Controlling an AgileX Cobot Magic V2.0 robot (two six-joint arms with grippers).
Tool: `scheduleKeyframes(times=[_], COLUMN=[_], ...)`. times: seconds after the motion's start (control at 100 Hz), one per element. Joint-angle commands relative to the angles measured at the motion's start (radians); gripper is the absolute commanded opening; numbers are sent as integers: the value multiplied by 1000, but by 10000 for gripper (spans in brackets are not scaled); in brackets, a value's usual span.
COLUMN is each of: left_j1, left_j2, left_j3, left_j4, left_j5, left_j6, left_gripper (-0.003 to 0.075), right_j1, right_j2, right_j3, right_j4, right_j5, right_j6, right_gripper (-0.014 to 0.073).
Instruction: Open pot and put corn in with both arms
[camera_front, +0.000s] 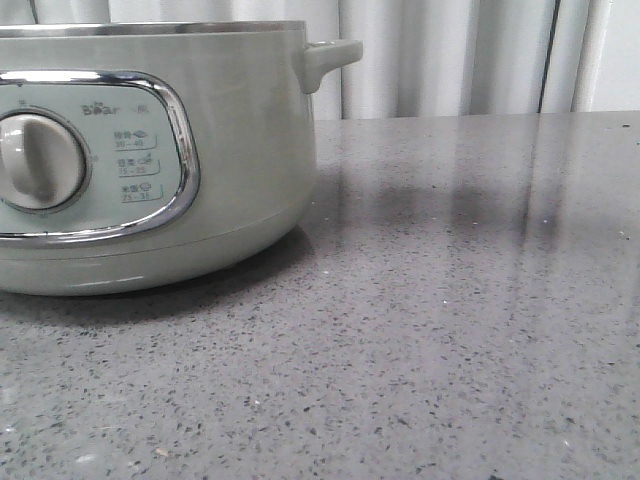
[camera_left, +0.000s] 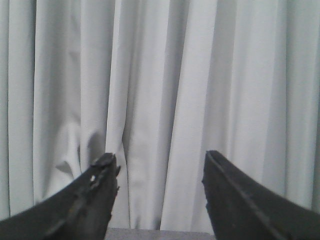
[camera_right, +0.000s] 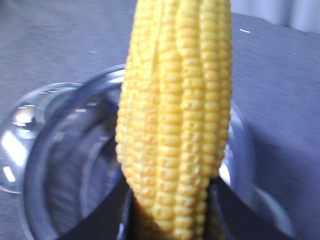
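The pale green pot (camera_front: 230, 150) stands at the left of the front view with its dial, "Bear" logo and steel rim showing; no lid shows on it. Neither gripper appears in the front view. In the right wrist view my right gripper (camera_right: 171, 192) is shut on the yellow corn (camera_right: 175, 110) and holds it upright over the pot's open steel inside (camera_right: 60, 185). A clear glass lid (camera_right: 17, 135) lies on the table beside the pot. My left gripper (camera_left: 157, 160) is open and empty, facing the curtain.
The grey speckled tabletop (camera_front: 450, 330) stretches to the right of the pot. The pot's stubby side handle (camera_front: 332, 55) sticks out to the right. A white pleated curtain (camera_front: 450, 55) hangs behind the table.
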Motion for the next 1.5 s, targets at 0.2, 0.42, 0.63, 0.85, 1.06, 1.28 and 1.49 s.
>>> scheduleKeyframes(times=[0.2,0.42,0.63,0.85,1.06,1.28,1.49], left_j1=[-8,-8,-8,-14,-94,-178,-222], left_j2=[8,8,8,8,8,8,8], left_j3=[-35,-35,-35,-35,-35,-35,-35], left_j4=[-3,-3,-3,-3,-3,-1,-1], left_j5=[-53,-44,-44,37,128,198,220], left_j6=[-2,-2,-2,-2,-2,-2,-2], left_gripper=[368,368,368,345,68,-20,-20], right_j1=[98,98,96,96,96,96,96], right_j2=[116,159,118,-46,-278,-577,-928], right_j3=[-45,-45,-47,-38,67,330,689], right_j4=[11,11,-3,-132,-223,-359,-560], right_j5=[-174,-158,-155,-77,2,-83,-321], right_j6=[-4,-4,-4,-4,-4,-4,-4], right_gripper=[-37,395,668,485,-32,-52,-52])
